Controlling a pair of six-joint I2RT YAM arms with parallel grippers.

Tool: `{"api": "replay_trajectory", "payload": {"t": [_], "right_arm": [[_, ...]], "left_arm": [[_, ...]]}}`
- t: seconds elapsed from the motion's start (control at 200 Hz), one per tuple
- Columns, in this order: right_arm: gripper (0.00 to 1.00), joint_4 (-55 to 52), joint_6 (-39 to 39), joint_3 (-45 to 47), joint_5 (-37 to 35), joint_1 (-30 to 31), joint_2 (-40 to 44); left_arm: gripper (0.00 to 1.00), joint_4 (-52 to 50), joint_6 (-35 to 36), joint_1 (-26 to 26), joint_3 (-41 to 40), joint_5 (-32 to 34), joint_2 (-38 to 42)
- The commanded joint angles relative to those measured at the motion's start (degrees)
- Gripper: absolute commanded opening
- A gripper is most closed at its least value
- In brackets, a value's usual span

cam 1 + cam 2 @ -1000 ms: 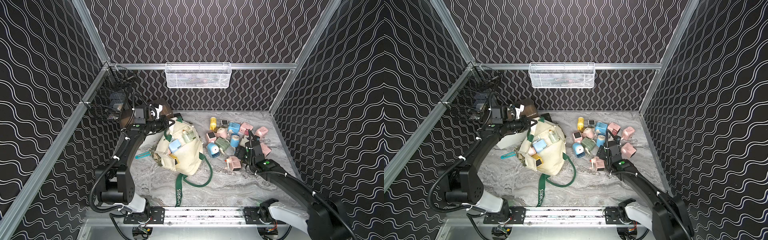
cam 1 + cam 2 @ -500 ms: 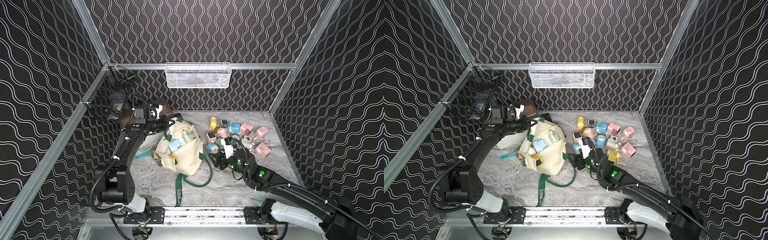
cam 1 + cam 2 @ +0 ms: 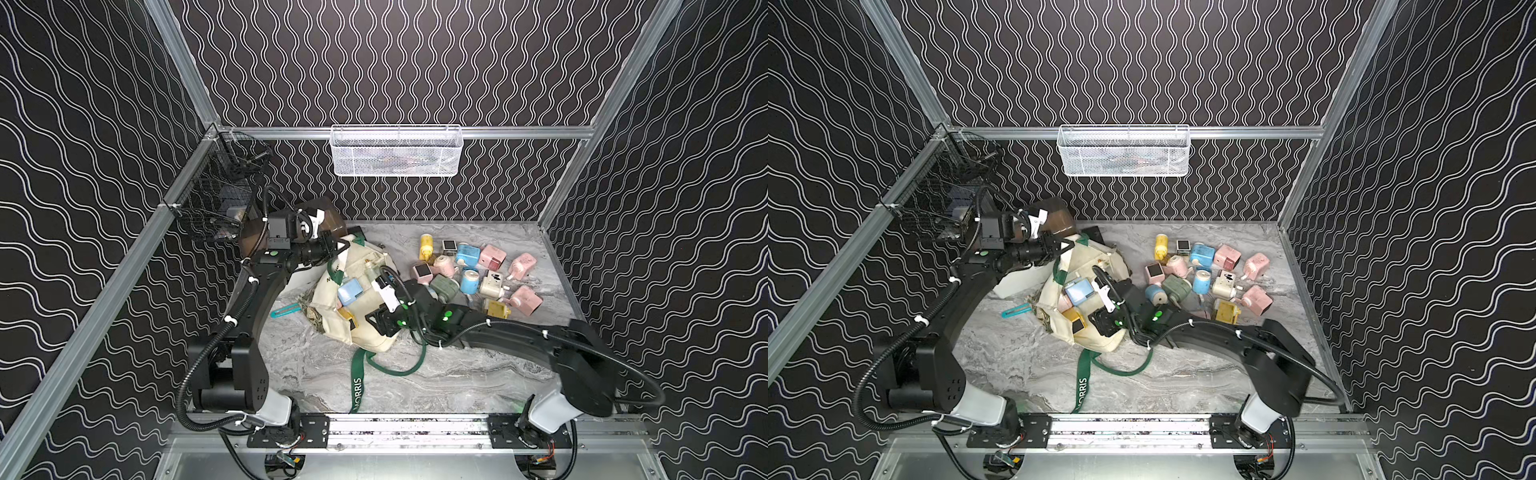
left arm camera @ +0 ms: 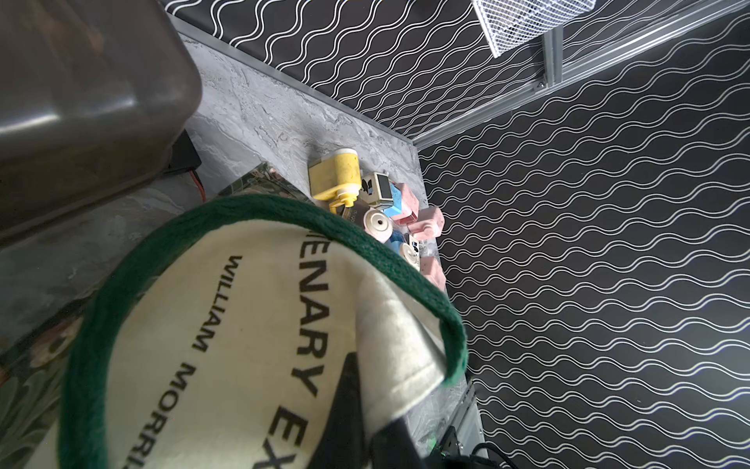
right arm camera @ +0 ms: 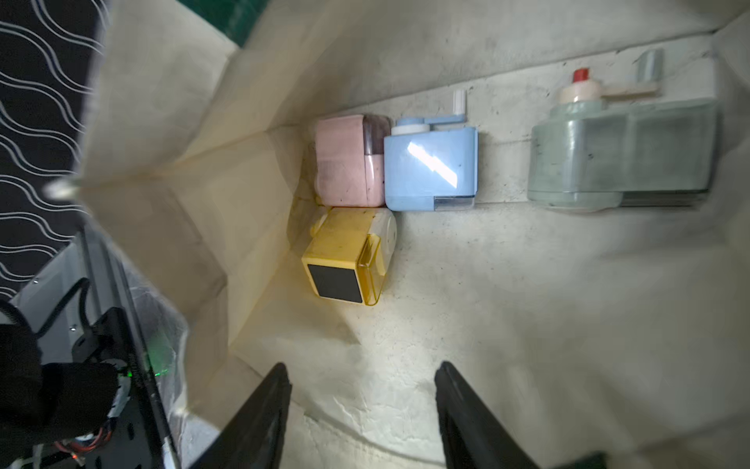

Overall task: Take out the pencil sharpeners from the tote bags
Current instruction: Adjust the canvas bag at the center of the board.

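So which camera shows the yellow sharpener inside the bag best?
The right wrist view: the yellow sharpener lies close and unobstructed, dark face showing. Both top views show it only as a small yellow patch. The left wrist view shows just the bag from outside.

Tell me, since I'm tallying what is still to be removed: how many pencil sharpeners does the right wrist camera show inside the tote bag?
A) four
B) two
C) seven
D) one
A: the right wrist view shows a pink sharpener, a blue sharpener, a yellow sharpener and a pale green sharpener lying inside the tote bag.
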State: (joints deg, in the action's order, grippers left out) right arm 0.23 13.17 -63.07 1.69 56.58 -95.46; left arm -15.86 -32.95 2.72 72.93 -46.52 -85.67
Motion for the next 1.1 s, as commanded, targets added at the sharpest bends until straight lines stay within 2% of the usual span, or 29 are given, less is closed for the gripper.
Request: {"api": "replay_trajectory", "payload": {"t": [0.0,0.19,0.26,0.33,0.425,0.485,0.711,0.801,0.971,1.096], "right_arm": [[0.56,-1.65,-3.09,-1.44,0.98,0.02,-4.02],[0.54,-3.91,-5.74,-9.52,6.50,0.37,-13.18],[0.56,-2.78,-6.49,-10.59,8.24,0.77,-15.31],[0.62,-2.69,-7.26,-11.95,9.38,1.33,-16.74],[0.77,-1.37,-8.00,-12.34,10.81,2.05,-17.48],[0.83,-0.62,-8.47,-12.43,12.37,2.47,-17.66],[0.90,0.45,-11.54,-12.41,15.07,4.42,-17.44],[0.91,2.75,-10.53,-11.26,11.55,4.33,-17.14],[0.93,5.38,-8.47,-9.26,-1.90,3.01,-16.40],[0.94,8.68,-6.04,-6.92,-4.75,1.13,-15.47]], "left_arm": [[0.00,4.31,-1.22,-0.11,0.07,-2.70,0.86],[0.00,5.16,-1.83,-0.11,0.46,-3.96,-0.78],[0.00,5.40,-1.72,-0.08,0.53,-4.04,-0.89],[0.00,4.98,-1.31,-0.09,0.77,-3.90,-1.13],[0.00,4.45,-0.96,-0.08,1.08,-3.75,-1.41],[0.00,4.33,-0.86,-0.08,1.16,-3.76,-1.45],[0.00,6.98,-1.92,-0.26,-0.27,-6.50,-1.42],[0.00,4.27,1.21,-1.23,0.16,-5.68,-0.80],[0.00,-2.25,7.43,-4.79,2.62,-3.49,-0.54],[0.00,-5.76,10.17,-6.48,4.10,-1.63,-0.05]]}}
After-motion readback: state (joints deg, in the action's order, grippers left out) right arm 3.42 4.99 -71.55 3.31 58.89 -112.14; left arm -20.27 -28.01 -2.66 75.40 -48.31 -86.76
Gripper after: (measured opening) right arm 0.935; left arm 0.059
